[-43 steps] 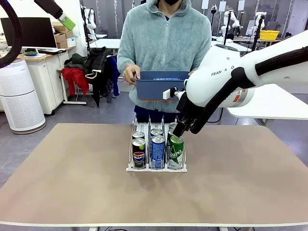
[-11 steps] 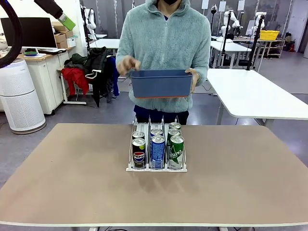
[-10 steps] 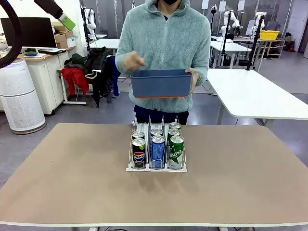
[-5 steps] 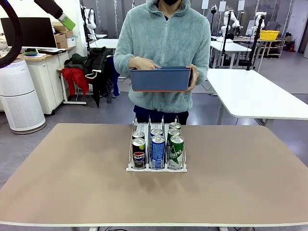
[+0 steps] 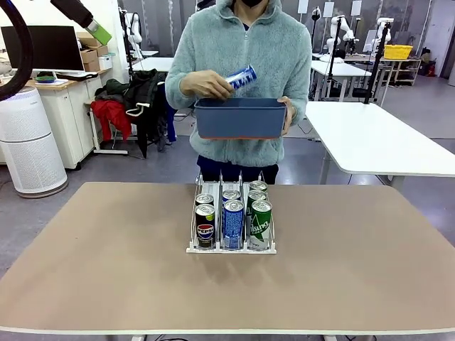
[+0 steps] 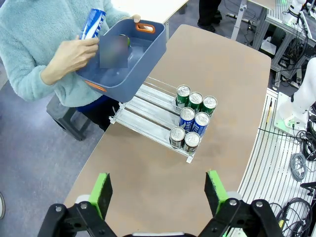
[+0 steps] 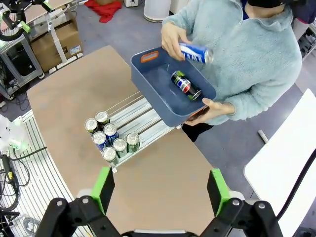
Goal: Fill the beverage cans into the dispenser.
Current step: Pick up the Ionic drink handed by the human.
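Observation:
The dispenser [image 5: 229,250] stands mid-table with several beverage cans [image 5: 232,222] at its front: dark Pepsi ones left, blue-and-white middle, green right. Behind it a person holds a dark blue bin [image 5: 240,119] and lifts a blue-and-white can [image 5: 240,77] above it in one hand. The right wrist view shows a Pepsi can [image 7: 185,85] lying in the bin [image 7: 148,74]. My left gripper [image 6: 159,190] hangs high over the table, open and holding nothing, far from the dispenser [image 6: 143,106]. My right gripper [image 7: 160,190] is likewise high up, open, nothing between its fingers.
The back halves of the dispenser's lanes [image 7: 143,116] are bare. A white table [image 5: 377,142] stands at the back right. At the left are an air purifier [image 5: 28,142] and a desk with a monitor.
The person's hand has gone into the bin and come up holding a blue-and-white can. The right arm, over the green lane a few seconds ago, has pulled out of the front view.

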Action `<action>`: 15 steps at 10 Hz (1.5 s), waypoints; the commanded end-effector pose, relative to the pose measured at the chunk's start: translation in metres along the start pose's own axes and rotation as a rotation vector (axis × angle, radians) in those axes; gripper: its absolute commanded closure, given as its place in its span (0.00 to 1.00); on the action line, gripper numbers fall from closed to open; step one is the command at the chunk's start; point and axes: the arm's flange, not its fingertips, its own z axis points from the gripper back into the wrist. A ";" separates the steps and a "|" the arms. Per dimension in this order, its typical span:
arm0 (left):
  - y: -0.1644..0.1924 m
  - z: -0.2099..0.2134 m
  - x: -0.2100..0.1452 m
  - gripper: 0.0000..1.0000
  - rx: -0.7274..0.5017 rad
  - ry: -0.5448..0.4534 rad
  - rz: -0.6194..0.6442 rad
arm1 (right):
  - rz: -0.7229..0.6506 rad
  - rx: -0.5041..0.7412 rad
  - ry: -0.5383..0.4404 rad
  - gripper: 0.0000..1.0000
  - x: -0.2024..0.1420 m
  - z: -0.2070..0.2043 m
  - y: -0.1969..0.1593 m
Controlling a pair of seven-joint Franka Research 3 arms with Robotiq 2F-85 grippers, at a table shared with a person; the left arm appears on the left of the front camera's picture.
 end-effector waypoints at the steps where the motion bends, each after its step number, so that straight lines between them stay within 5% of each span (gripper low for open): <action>1: -0.001 0.001 -0.001 0.00 0.000 -0.001 0.003 | -0.013 -0.003 0.000 0.00 0.000 0.000 0.000; 15: -0.001 0.001 -0.001 0.00 0.000 -0.001 0.003 | -0.013 -0.003 0.000 0.00 0.000 0.000 0.000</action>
